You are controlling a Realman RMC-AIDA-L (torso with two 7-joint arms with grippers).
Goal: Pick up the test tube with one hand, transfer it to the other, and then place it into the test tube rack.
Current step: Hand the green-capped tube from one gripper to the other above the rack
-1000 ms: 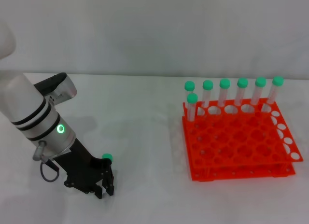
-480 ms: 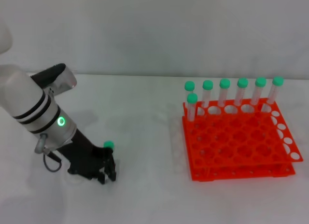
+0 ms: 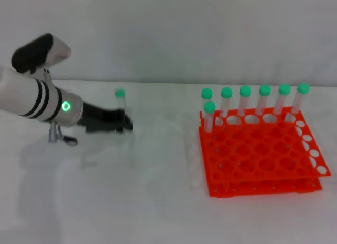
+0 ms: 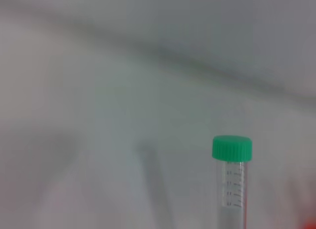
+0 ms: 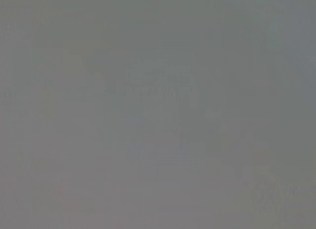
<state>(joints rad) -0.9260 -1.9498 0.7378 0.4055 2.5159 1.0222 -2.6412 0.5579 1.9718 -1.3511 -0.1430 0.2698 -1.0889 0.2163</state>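
My left gripper [image 3: 125,124], black on the white banded arm with a green light, is raised above the table at the left and shut on the test tube [image 3: 121,101]. The tube stands upright in it, green cap on top. The left wrist view shows the same tube [image 4: 232,179] with its green cap and printed scale. The orange test tube rack [image 3: 263,160] stands on the table at the right, with several green-capped tubes [image 3: 245,99] along its far row. My right gripper, the one with the white label, is out of view; the right wrist view shows only plain grey.
The white table [image 3: 158,202] runs to a pale wall at the back. The stretch between my left gripper and the rack holds nothing but faint shadows.
My left gripper has risen from the table near the front left and swung up and to the right, lifting the test tube off the surface and keeping it upright.
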